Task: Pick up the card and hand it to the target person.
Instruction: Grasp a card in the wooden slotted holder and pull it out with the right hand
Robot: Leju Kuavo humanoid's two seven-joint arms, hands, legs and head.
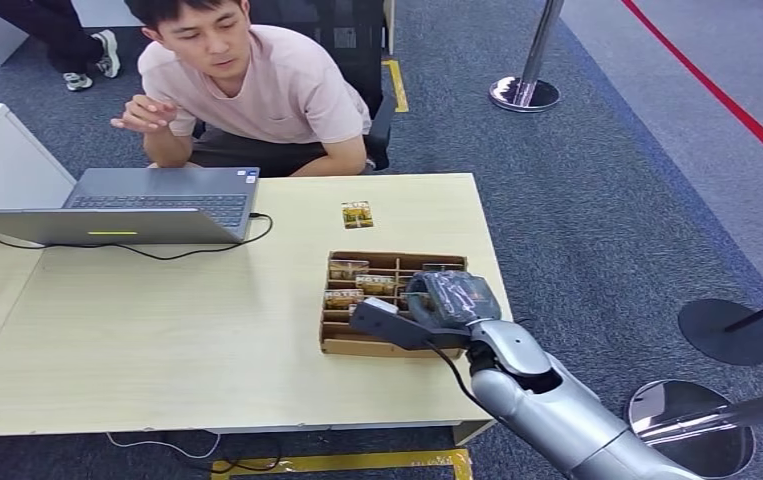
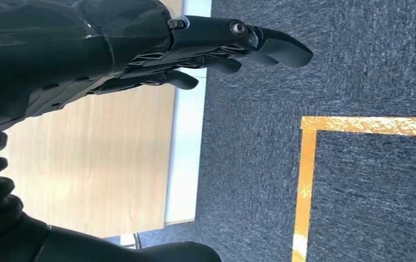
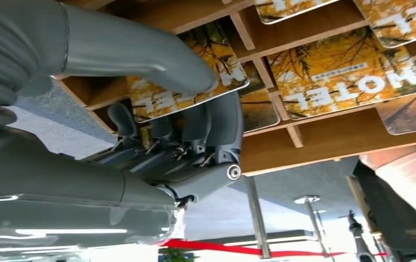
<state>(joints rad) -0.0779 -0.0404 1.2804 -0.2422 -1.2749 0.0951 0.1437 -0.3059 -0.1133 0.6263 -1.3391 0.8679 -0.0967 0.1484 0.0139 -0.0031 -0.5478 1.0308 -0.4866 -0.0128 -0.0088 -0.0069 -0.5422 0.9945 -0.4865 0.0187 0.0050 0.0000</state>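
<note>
Over the wooden card box point(image 1: 342, 345) on the table point(image 1: 157, 340), the right hand point(image 1: 435, 303) is down among the slots, so I'd say we're at the pickup step, right in the grab. From the right wrist camera the thumb point(image 3: 156, 54) sits on one face of a yellow hotel card point(image 3: 224, 76) and the fingers point(image 3: 216, 123) are curled in against the other side, touching it. Looks like a pinch on that card to me, though it's not lifted, the card is still leaning in its slot with other cards beside it.

One more card point(image 1: 357, 214) lies flat on the table between the box and the person point(image 1: 257, 85) sitting at the far edge, next to the laptop point(image 1: 157, 200).

The left hand point(image 2: 194, 49) hangs beside the table over the carpet, fingers loosely apart, holding nothing.

Next move, I guess: pull the card straight out of the slot without dragging its neighbours, then reach across toward the person. The grip looks thin, so it could slip.
</note>
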